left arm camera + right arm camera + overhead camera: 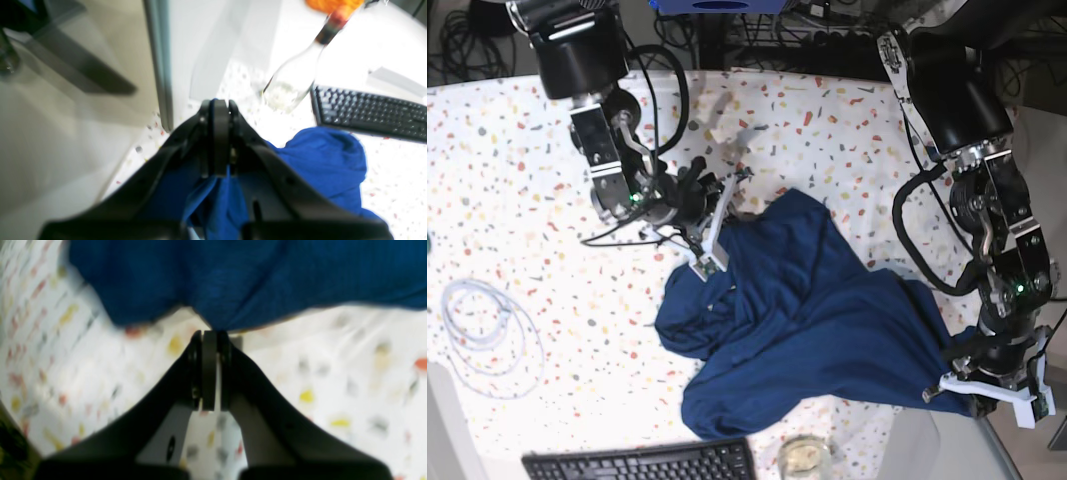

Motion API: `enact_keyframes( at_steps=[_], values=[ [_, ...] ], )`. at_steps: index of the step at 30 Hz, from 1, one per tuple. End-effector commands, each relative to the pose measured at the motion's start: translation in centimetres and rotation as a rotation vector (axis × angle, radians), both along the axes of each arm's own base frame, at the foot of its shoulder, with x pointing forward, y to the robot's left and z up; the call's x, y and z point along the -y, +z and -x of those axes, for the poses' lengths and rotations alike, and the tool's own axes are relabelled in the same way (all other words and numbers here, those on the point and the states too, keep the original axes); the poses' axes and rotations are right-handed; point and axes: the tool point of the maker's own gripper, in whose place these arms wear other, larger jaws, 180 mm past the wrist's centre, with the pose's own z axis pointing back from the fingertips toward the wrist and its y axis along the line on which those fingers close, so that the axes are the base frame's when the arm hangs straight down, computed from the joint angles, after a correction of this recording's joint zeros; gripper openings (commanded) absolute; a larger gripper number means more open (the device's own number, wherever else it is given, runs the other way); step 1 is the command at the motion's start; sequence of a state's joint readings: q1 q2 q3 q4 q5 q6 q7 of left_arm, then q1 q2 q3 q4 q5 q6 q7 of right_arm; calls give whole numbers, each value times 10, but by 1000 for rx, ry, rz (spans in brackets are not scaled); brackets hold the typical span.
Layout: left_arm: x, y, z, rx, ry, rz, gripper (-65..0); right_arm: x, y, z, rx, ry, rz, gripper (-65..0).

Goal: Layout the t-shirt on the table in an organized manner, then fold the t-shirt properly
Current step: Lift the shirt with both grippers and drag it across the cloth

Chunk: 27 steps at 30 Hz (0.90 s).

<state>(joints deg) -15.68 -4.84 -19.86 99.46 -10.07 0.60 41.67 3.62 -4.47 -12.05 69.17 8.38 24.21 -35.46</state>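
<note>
Two end effectors (220,143) (210,336), one t-shirt (807,320)

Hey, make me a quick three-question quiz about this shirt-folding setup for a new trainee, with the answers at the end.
1. True or false: the t-shirt lies flat and neatly spread on the table.
2. Which is nearest the keyboard? A) white cable B) glass bottle C) right tool
3. Fill in: the left tool is closed on the ____.

Key:
1. False; it is bunched and wrinkled.
2. B.
3. T-shirt; blue fabric sits between its fingers in the left wrist view.
</note>
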Motion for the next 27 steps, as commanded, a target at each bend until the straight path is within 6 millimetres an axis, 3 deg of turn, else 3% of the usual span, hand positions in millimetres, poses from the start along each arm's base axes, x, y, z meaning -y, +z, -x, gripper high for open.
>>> enact_keyframes(
  at_steps=[1,8,10,13,15,20,23,27],
  values=[
    [4,23,4,79,-4,-17,-650,1,16,-5,52,-4,-18,-650],
    [25,3,55,50,-16,-18,-650,52,44,56,114,22,80,-650],
    [27,-3,60,48,-13,-10,-650,59,61,66,149,34,95,-650],
    [27,6,59,107,-4,-14,-650,69,92,67,223,43,125,-650],
    [29,24,49,174,-1,-9,-650,84,108,58,261,7,154,-650],
    [35,51,13,231,-10,30,-650,119,133,6,328,-72,242,-650],
    [36,53,-11,232,-11,66,-650,125,156,-31,382,-85,276,-650],
    [36,46,-41,202,-14,113,-650,131,159,-78,376,-109,290,-650]
  ],
)
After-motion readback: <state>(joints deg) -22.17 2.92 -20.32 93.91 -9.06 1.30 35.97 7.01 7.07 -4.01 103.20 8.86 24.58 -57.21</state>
